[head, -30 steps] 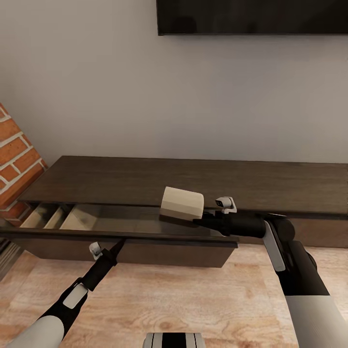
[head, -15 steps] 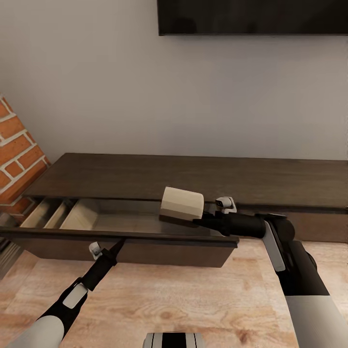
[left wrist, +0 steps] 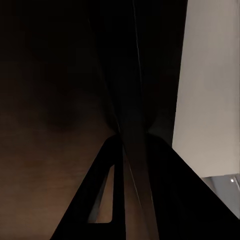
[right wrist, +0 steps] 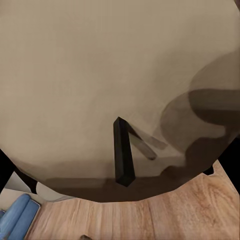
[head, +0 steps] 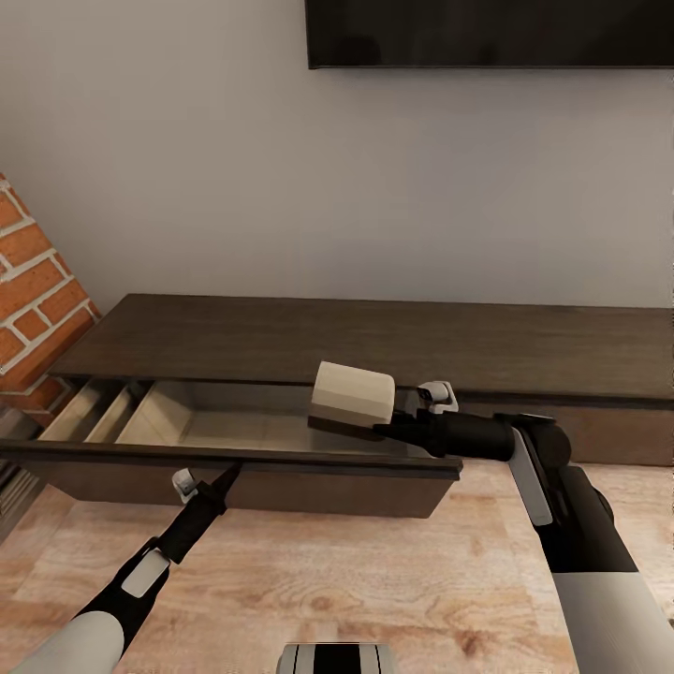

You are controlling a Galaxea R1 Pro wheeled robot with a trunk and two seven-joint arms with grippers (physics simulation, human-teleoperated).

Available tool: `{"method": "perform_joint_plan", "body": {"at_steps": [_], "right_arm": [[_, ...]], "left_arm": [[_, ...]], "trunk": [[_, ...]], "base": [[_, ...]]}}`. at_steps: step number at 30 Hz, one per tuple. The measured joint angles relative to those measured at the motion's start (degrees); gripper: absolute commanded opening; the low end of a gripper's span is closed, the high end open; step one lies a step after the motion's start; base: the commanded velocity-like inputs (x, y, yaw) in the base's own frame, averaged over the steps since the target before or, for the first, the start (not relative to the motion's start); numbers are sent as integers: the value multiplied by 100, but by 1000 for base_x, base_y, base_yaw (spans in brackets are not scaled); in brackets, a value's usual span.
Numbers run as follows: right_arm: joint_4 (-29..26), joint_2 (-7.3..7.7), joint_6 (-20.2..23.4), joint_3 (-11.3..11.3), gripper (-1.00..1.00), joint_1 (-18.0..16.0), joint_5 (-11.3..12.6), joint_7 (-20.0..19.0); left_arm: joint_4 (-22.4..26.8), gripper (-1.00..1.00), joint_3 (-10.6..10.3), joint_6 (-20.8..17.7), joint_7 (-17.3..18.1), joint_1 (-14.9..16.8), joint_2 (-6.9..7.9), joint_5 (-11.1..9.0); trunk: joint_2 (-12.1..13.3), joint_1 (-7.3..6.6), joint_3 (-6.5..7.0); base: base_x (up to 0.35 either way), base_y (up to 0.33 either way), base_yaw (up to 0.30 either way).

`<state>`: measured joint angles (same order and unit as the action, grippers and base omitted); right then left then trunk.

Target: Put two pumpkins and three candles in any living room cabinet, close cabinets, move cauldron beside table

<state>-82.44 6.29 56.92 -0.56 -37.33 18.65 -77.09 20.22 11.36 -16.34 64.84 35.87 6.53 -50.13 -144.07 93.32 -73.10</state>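
Observation:
The cabinet (head: pixel 374 342) is a long, low, dark-brown console against the wall. Its left drawer (head: pixel 243 426) is pulled out and its pale wood interior shows. A tan-beige candle (head: pixel 352 393) hangs tilted over the right part of that open drawer, with my right gripper (head: pixel 376 428) shut on it. In the right wrist view the candle (right wrist: pixel 100 75) is very close, with its dark wick standing out from it. My left gripper (head: pixel 229 475) is at the top edge of the drawer front (head: pixel 281 487), and in the left wrist view its fingers (left wrist: pixel 107 175) are shut on that thin edge.
A dark TV (head: pixel 487 33) hangs on the grey wall above the cabinet. A red brick wall (head: pixel 33 290) juts out at the left end. Light wood floor (head: pixel 374 580) lies in front of the drawer. A blue object (right wrist: pixel 17 215) lies on the floor in the right wrist view.
The whole view has shifted slightly. The cabinet body sits a little farther off while the drawer front and both grippers hold their places, so the drawer stands a bit wider open.

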Motion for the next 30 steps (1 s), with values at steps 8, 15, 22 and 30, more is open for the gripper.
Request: {"method": "perform_joint_plan", "body": {"at_steps": [8,15,22,30], "right_arm": [[0,0,1,0,-100,0,1,0],[0,0,0,0,-100,0,0,0],[0,0,1,7,-100,0,2,1],[0,0,0,0,-100,0,0,0]], "left_arm": [[-2,-100,16,0,-2,0,1,-4],[-6,-100,12,-5,0,-1,1,-11],[3,-100,17,-7,-10,0,1,-4],[-5,-100,16,-10,-3,-1,1,-12]], "trunk": [[0,-1,0],[0,-2,0],[0,0,0],[0,-2,0]], "base": [[-133,0,0],[-6,0,0],[-51,0,0],[-38,0,0]]}}
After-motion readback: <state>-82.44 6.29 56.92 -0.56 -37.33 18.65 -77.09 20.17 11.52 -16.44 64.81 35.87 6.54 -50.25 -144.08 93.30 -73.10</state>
